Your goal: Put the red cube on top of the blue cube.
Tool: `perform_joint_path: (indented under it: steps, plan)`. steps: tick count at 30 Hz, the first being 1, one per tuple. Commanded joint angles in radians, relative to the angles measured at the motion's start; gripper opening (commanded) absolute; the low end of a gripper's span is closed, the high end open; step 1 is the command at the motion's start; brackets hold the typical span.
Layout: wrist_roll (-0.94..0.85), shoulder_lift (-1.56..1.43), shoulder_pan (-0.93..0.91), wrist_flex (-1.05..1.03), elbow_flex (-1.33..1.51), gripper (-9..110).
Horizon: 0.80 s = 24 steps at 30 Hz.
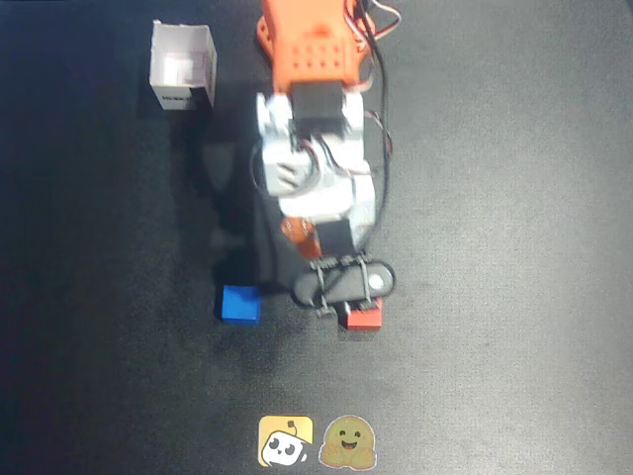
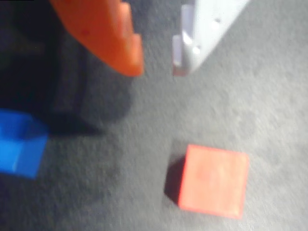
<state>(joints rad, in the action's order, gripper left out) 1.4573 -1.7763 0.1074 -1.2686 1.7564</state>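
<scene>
The red cube (image 1: 365,317) lies on the dark table, half hidden in the overhead view under the arm's black wrist camera (image 1: 343,283). In the wrist view the red cube (image 2: 214,180) lies flat at the lower right, below and a little right of my gripper (image 2: 158,67). The orange finger (image 2: 110,38) and the white finger (image 2: 197,38) stand apart with nothing between them, above the table. The blue cube (image 1: 239,303) sits to the left of the red one in the overhead view, apart from it. It also shows at the left edge of the wrist view (image 2: 19,147).
A white open box (image 1: 183,67) stands at the upper left in the overhead view. Two small stickers (image 1: 285,441) lie near the bottom edge. The arm's orange base (image 1: 312,40) is at the top centre.
</scene>
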Motion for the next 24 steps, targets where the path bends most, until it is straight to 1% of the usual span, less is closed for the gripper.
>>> perform_joint_path:
  steps: [1, 9, 24]
  plan:
    - [0.012, 0.040, 0.011, -0.006, -0.104, 4]
    - [0.046, 0.117, 0.046, -0.002, -0.175, 5]
    - [0.094, 0.161, 0.106, 0.051, -0.184, 7]
